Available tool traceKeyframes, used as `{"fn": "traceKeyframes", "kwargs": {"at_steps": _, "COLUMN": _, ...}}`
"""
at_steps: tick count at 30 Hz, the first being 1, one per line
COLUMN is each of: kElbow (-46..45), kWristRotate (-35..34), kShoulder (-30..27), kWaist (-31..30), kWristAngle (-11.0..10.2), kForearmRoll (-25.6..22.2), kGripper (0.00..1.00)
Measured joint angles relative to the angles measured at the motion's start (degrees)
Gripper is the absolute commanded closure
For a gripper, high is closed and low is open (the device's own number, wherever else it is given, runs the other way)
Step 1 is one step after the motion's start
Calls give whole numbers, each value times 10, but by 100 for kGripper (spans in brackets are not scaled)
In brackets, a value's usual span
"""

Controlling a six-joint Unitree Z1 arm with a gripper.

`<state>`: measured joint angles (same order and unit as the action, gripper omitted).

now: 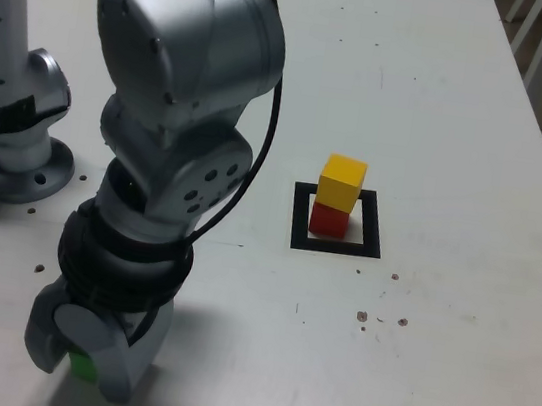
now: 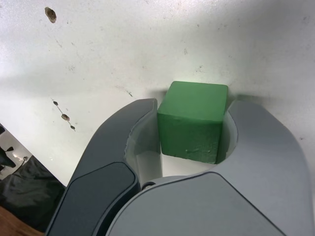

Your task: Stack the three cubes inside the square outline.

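Hand clamped on the green cube, lower left of the exterior frame.
The hand [image 2: 193, 129] grips the green cube [image 2: 193, 120] on the tabletop [image 1: 462, 139]; yellow cube [image 1: 340, 183] sits on red cube [image 1: 326, 220] inside the square outline [image 1: 336, 244], mid-frame. Risk: the yellow cube sits skewed, so an off-centre placement could topple the stack.
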<state>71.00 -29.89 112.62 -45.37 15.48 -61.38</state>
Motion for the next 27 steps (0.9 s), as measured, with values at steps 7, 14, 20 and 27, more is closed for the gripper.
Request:
{"fn": "traceKeyframes", "kwargs": {"at_steps": 7, "kElbow": 0, "kWristRotate": 0, "kShoulder": -2, "kWaist": 0, "kWristAngle": -7, "kForearmRoll": -11, "kGripper": 70}}
{"fn": "traceKeyframes", "kwargs": {"at_steps": 14, "kElbow": 10, "kWristRotate": -1, "kShoulder": -31, "kWaist": 4, "kWristAngle": -46, "kForearmRoll": -60, "kGripper": 70}}
{"fn": "traceKeyframes", "kwargs": {"at_steps": 20, "kElbow": 19, "kWristRotate": 16, "kShoulder": -66, "kWaist": 47, "kWristAngle": -99, "kForearmRoll": -115, "kGripper": 70}}
{"fn": "traceKeyframes", "kwargs": {"at_steps": 27, "kElbow": 56, "kWristRotate": 79, "kShoulder": -76, "kWaist": 107, "kWristAngle": -121, "kForearmRoll": -163, "kGripper": 70}}
